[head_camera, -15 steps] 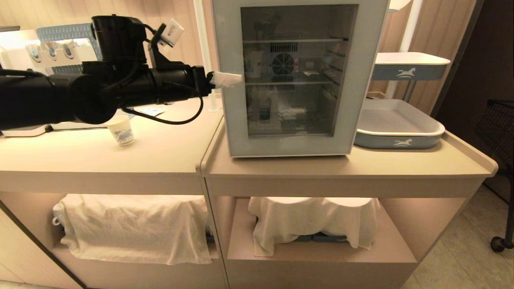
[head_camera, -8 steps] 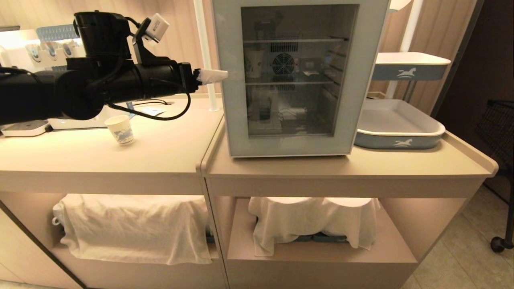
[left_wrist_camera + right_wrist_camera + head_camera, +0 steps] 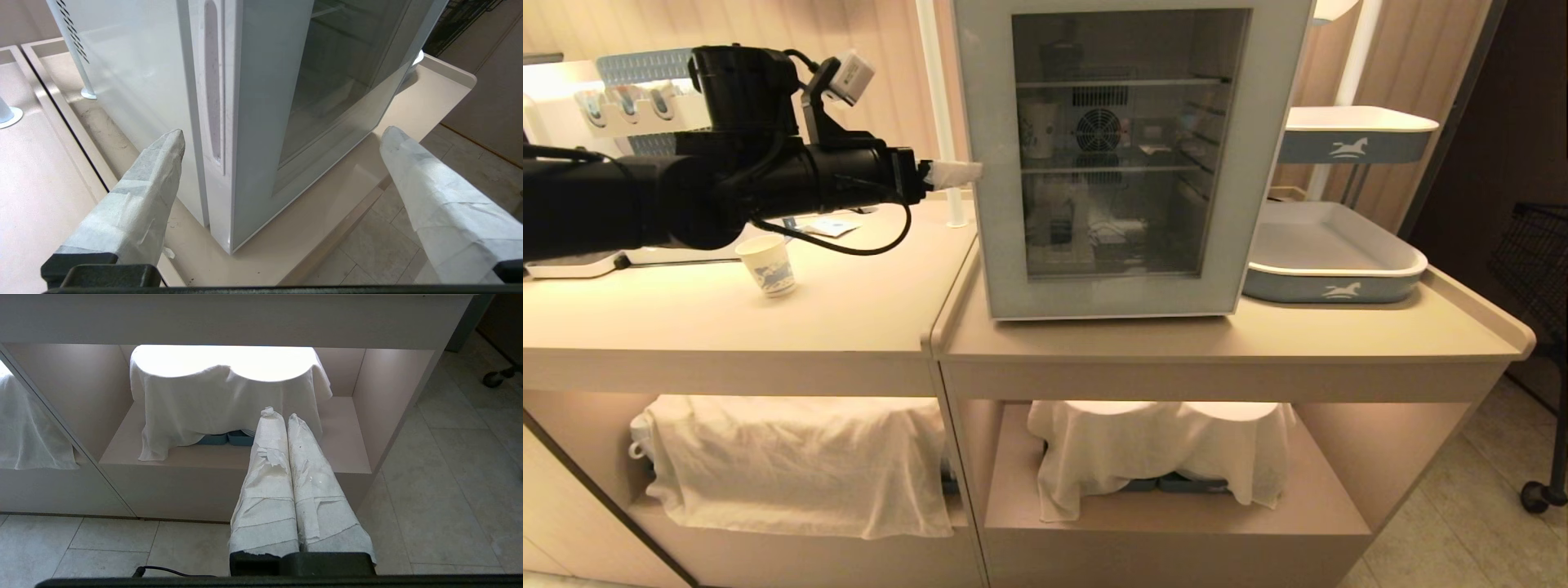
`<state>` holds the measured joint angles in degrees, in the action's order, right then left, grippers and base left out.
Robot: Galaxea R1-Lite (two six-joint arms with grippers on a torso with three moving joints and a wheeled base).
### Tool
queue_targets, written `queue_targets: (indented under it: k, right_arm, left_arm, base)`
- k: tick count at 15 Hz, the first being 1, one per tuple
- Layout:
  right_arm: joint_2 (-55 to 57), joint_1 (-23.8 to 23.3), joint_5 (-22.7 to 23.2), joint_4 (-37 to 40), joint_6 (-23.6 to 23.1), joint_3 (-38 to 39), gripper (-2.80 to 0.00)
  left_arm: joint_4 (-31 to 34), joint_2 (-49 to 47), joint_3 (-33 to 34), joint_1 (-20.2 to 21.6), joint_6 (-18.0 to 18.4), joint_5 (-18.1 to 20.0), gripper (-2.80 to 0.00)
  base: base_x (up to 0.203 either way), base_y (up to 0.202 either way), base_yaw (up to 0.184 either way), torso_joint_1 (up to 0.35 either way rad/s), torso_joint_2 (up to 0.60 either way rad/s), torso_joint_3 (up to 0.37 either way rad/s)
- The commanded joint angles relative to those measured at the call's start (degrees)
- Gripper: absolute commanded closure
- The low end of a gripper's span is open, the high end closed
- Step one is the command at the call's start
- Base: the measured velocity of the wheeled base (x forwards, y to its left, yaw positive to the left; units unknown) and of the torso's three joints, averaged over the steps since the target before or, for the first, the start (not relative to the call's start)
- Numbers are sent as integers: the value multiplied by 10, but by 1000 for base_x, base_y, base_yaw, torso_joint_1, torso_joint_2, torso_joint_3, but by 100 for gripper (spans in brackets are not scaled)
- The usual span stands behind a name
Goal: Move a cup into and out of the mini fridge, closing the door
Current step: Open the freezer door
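Beige counter carries the mini fridge, door shut, left gripper spread wide astride its left front corner; the cup, white with blue print, stands upright well left of it.

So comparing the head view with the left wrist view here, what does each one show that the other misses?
Only the head view shows the cup standing on the counter under the left arm, and the stacked trays right of the mini fridge.

Only the left wrist view shows the left gripper open, its fingers straddling the door edge with its recessed handle.

Both show the fridge with its door closed.
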<state>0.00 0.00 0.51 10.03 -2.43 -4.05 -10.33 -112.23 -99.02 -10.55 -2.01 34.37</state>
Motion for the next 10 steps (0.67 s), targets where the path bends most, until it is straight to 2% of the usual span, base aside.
queue_targets:
  k: [1, 10]
  right_arm:
    - [0, 0, 0, 1, 0, 0, 0]
    - [-1, 0, 0, 1, 0, 0, 0]
  left_arm:
    - [0, -14, -5, 2, -2, 2, -280]
    - [-5, -54, -65, -11, -27, 2, -280]
  base:
    - [0, 0, 0, 0, 0, 0]
    - [0, 0, 0, 0, 0, 0]
